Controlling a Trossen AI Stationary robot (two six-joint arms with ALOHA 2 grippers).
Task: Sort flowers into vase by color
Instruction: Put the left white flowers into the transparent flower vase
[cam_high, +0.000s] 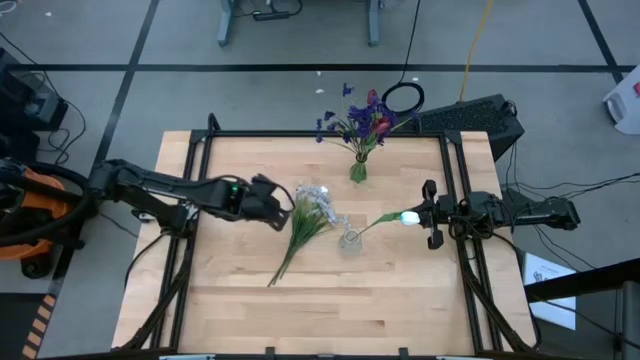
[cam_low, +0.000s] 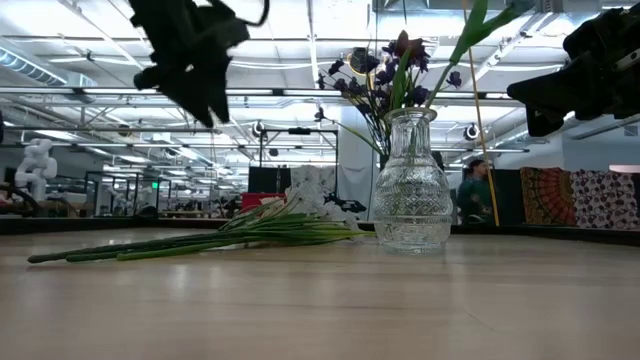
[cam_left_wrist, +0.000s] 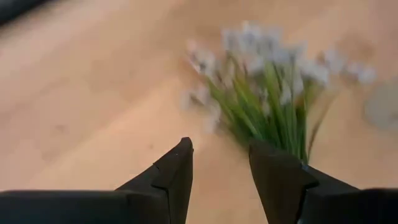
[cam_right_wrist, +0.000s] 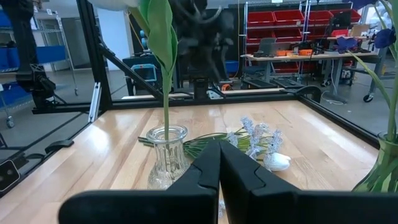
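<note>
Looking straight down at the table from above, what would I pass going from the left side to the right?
Left gripper → bunch of pale flowers lying flat → small clear vase → white flower leaning out of it → right gripper. The green vase of purple and red flowers stands farther back, above the clear one.

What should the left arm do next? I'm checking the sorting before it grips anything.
Probably lower the left gripper onto the white flowers and close. Its jaws are open above the bunch, which lies loose on the table beside the clear vase.
</note>
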